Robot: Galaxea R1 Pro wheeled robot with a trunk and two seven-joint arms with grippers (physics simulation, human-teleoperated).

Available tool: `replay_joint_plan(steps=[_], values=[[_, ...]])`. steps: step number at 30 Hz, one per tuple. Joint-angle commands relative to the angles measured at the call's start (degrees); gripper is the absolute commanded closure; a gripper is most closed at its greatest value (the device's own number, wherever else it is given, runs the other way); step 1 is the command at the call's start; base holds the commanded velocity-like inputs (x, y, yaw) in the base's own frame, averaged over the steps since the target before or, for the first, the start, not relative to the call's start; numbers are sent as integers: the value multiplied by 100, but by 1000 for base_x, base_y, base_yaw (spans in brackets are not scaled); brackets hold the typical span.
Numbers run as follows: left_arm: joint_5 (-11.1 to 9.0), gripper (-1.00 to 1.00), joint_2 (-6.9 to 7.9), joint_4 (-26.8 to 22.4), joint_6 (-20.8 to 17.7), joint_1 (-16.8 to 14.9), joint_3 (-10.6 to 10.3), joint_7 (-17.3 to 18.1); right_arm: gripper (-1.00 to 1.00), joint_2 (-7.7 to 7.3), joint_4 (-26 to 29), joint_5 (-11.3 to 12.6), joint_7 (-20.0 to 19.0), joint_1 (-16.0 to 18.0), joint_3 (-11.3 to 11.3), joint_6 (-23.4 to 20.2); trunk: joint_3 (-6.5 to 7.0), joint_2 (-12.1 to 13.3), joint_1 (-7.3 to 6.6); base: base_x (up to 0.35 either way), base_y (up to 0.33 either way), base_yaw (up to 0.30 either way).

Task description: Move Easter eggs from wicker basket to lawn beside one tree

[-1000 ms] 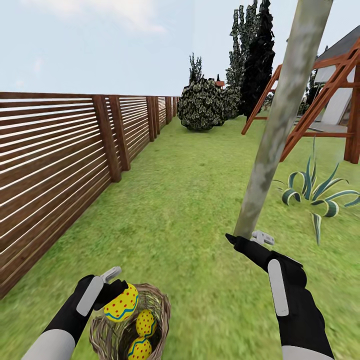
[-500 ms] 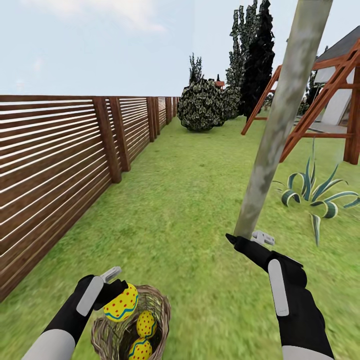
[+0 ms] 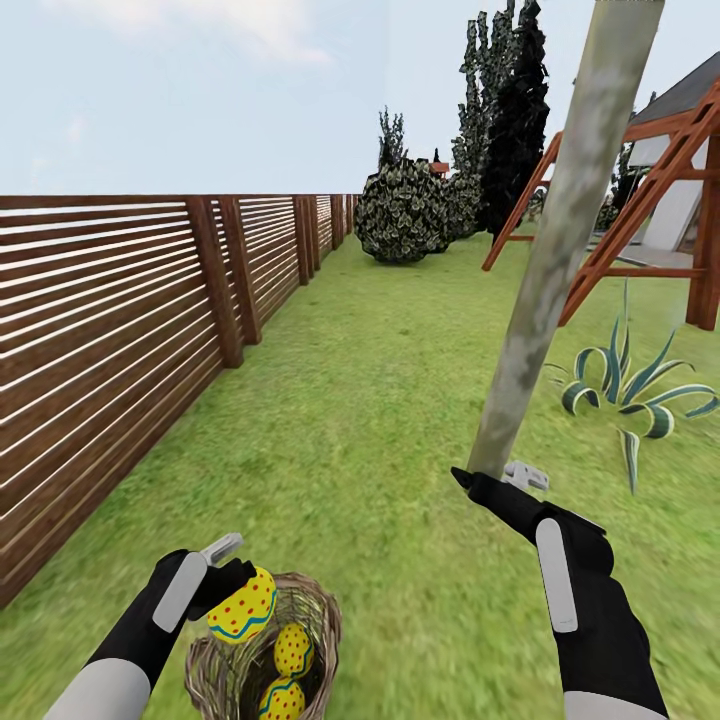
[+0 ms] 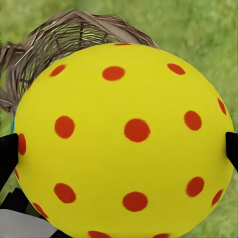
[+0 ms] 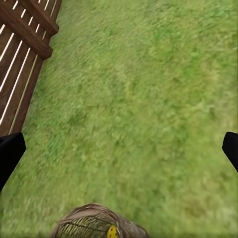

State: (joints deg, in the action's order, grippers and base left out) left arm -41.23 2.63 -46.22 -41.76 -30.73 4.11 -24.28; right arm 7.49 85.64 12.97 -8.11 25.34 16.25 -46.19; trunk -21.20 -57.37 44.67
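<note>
The whole robot has shifted slightly since a second ago, carrying its arms and the held egg along. Left gripper [image 3: 232,583] clenches one egg [image 3: 243,605] just above the rim of the basket [image 3: 318,612], its fingers [image 4: 7,153] pressed to the shell's sides. Two more eggs [image 3: 291,648] lie inside the basket on the lawn [image 3: 380,400]. Right gripper [image 3: 492,478] hangs spread and empty near the foot of the tree [image 3: 555,235].
</note>
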Motion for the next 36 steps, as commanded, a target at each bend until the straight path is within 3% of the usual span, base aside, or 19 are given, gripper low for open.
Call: replay_joint_plan(steps=[1,22,36], values=[[-56,100,0,-7,-16,-3,2,-51,-100,7,5,-31,-50,6,18,-31,11,37,-22,0,0,0],[-61,100,0,-80,-16,-3,2,-59,-100,7,15,-23,-50,6,45,-22,417,879,-483,0,0,-67],[-60,100,0,-61,-16,-3,2,-59,-100,7,14,-22,-50,6,48,-30,716,1440,-791,0,0,-262]])
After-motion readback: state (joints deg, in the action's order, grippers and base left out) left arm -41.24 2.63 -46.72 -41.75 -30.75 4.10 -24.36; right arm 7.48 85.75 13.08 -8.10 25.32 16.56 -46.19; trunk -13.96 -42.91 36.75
